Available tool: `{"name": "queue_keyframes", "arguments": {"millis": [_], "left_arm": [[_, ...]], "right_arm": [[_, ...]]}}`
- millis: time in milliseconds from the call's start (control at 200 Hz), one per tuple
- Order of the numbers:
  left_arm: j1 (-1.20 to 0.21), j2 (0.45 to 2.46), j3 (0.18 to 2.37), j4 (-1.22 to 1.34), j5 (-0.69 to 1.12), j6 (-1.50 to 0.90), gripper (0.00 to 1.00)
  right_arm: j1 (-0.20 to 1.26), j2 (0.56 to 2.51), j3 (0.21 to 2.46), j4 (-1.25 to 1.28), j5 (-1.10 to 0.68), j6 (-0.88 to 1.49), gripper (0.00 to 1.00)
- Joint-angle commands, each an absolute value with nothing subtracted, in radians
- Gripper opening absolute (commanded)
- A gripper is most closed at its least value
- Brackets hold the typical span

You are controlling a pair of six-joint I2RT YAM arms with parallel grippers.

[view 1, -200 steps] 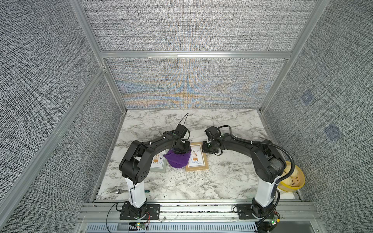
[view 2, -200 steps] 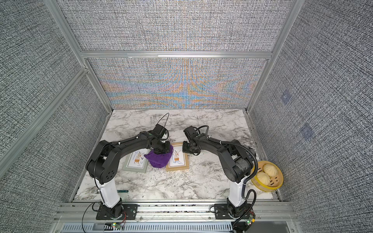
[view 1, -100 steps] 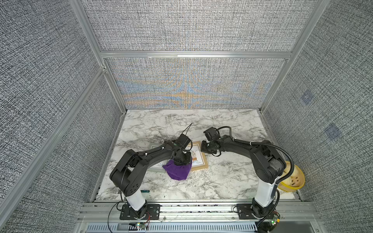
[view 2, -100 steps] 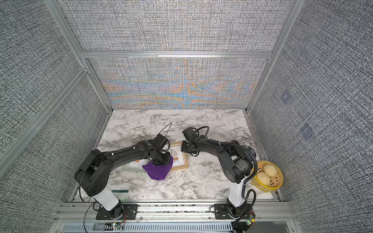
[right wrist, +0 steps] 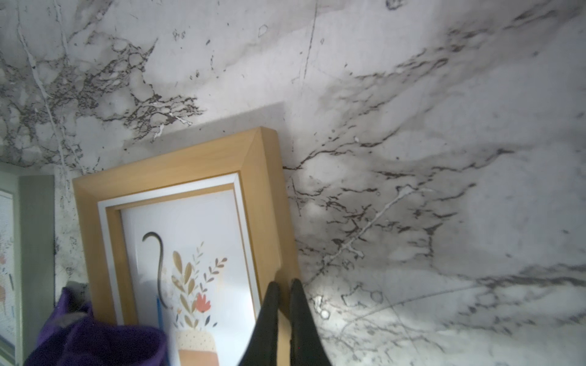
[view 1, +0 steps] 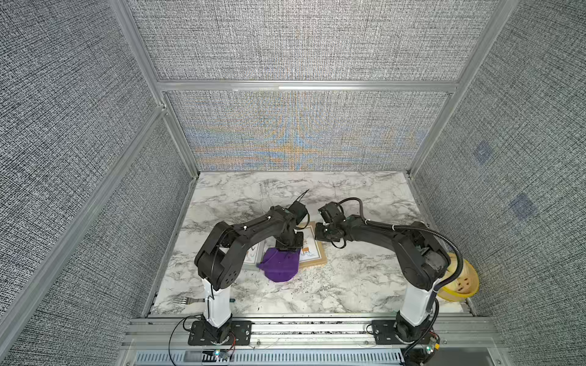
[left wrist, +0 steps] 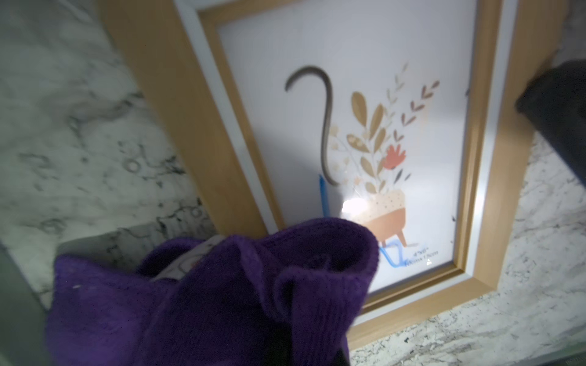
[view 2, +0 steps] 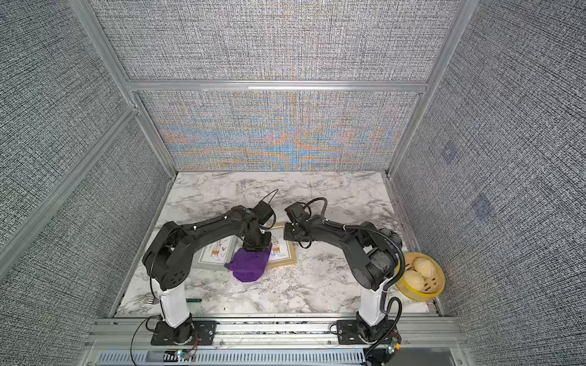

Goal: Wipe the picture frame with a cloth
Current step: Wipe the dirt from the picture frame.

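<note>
Terry cloth (view 1: 280,267), now lower on frame (left wrist: 171,79), in closed left tool (view 1: 287,248); right tool (right wrist: 284,285) closed.

Pair of bench arms, black links on white pedestals.
Left arm (view 1: 241,234) and right arm (view 1: 377,229): matt black rounded links and bulky joint housings, each on a white tapered column (view 1: 217,302) over a black base plate (view 1: 241,332) fixed with small screws. White cable ties band the upper links. The right arm carries a ribbed black hose (view 1: 452,248). The left wrist bears a thin black wire loop (view 1: 302,196). Thin leads and small lit boards (view 1: 218,352) sit by both bases. Right tool (right wrist: 284,291): two slim, black, tapered fingers (right wrist: 268,320).
</note>
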State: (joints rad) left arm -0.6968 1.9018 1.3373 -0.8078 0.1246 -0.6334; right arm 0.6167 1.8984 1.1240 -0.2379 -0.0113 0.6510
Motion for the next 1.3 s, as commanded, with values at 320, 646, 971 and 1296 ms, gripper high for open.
{"name": "queue_keyframes", "arguments": {"millis": [320,646,971,1296], "left_arm": [[-0.62,1.929,1.429,-0.82,-0.035,-0.534,0.0],[-0.589,2.029,1.56,-0.783,0.02,-0.426,0.0],[-0.598,1.993,1.383,-0.724,0.143,-0.48,0.0],[-0.635,1.832,1.147,-0.671,0.198,-0.58,0.0]], "right_arm": [[0.616,1.937,1.058,-0.583,0.072,0.611,0.07],[0.615,1.905,1.06,-0.574,0.055,0.601,0.07],[0.616,1.91,1.062,-0.587,0.041,0.63,0.07],[0.617,1.931,1.059,-0.584,0.026,0.691,0.05]]}}
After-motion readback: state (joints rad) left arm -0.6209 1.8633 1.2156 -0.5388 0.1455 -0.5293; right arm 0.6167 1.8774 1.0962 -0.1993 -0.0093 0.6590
